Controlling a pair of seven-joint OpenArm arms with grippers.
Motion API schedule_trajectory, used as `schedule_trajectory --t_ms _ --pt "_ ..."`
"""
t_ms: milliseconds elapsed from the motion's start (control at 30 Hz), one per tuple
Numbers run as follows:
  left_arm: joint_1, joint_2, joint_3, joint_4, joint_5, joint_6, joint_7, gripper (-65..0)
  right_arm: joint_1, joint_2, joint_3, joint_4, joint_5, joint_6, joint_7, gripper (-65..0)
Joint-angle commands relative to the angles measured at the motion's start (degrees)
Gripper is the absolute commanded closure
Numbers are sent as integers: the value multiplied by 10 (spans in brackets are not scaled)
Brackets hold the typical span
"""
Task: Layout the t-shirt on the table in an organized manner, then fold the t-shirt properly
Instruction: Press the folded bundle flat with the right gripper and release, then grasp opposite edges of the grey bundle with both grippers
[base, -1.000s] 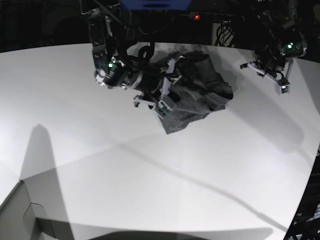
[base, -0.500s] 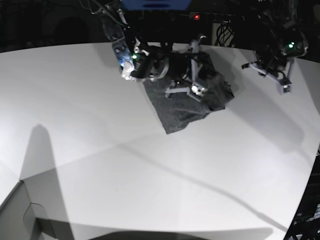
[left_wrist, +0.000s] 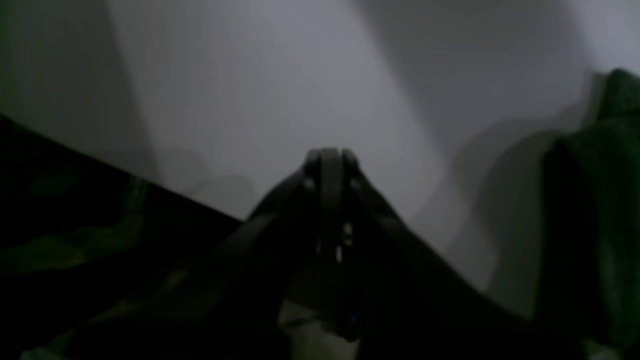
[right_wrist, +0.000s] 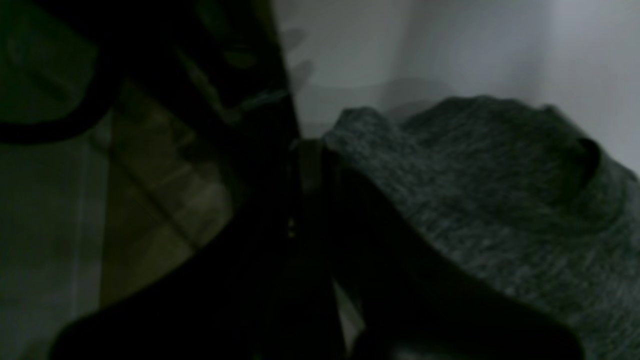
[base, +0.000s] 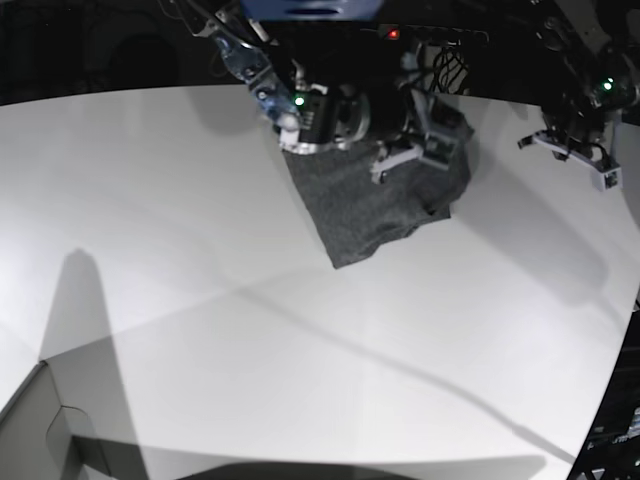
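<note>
The dark heather-grey t-shirt (base: 370, 205) lies bunched at the far middle of the white table (base: 200, 300), with one corner pointing toward the near side. My right gripper (base: 432, 152) hovers over the shirt's far right part with its jaws shut. In the right wrist view the right gripper (right_wrist: 311, 146) sits against the edge of the rumpled t-shirt (right_wrist: 475, 190), and no cloth shows between the fingers. My left gripper (base: 592, 168) hangs shut above bare table at the far right, apart from the shirt. The left gripper (left_wrist: 328, 155) is empty, with the t-shirt (left_wrist: 600, 210) at that view's right edge.
A grey box corner (base: 45, 435) juts in at the near left. Shadows cross the table's near half. The table's curved edge (base: 630, 320) runs down the right side, and dark equipment stands behind the far edge.
My right gripper went from open to shut and swept from the shirt's near left across to its far right. The shirt's left part now lies flatter. The left gripper moved slightly right.
</note>
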Motion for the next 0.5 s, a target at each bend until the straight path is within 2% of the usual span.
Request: schedule_trajectory --t_ms 0,200,333,400,467 --pt "0 -5 -4 10 -1 -1 -4 -3 12 -7 -9 9 15 2 16 -34" --pt "0 -5 -4 10 -7 -1 -4 -5 14 7 -26 13 16 2 16 -200" --pt "4 -5 -26 13 -72 -1 -3 -16 14 14 -6 13 16 2 16 -265" --pt "5 -3 -51 24 -120 -1 -3 -68 12 19 15 18 17 2 16 -271" --pt "5 -3 -62 28 -177 -1 6 -152 10 32 42 23 18 2 16 -270"
